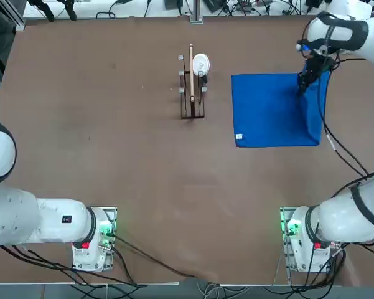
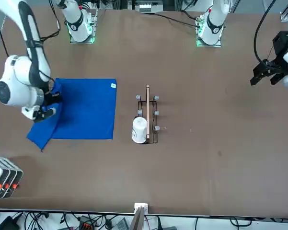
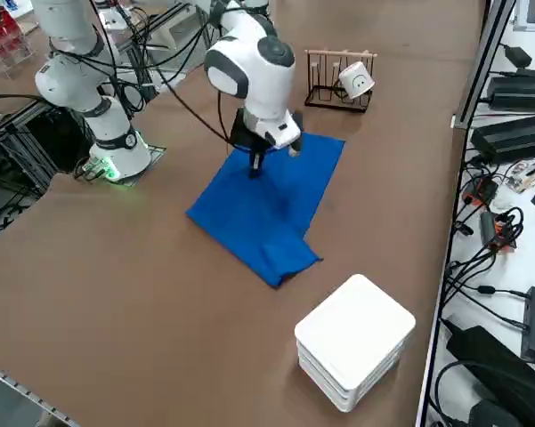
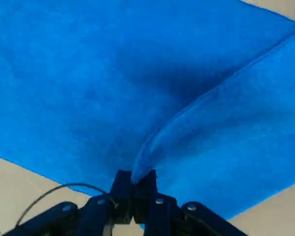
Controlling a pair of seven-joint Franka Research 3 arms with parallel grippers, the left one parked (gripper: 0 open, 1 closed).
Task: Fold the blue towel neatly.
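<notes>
The blue towel (image 1: 271,112) lies on the brown table in the right half of the top view, with its small white tag (image 1: 239,136) at the near left corner. My right gripper (image 1: 303,84) hangs over the towel's far right part and is shut on a pinched fold of the towel. The right edge is lifted and draped inward from that grip. In the wrist view the fingers (image 4: 133,184) meet on a raised blue ridge of the towel (image 4: 113,73). From the front, the gripper (image 2: 50,103) sits over the towel's (image 2: 86,110) left side.
A small wooden rack (image 1: 191,93) holding a white cup (image 1: 201,64) stands left of the towel. A white box (image 3: 354,338) sits near the table's right edge. Cables trail from the right arm over the table edge.
</notes>
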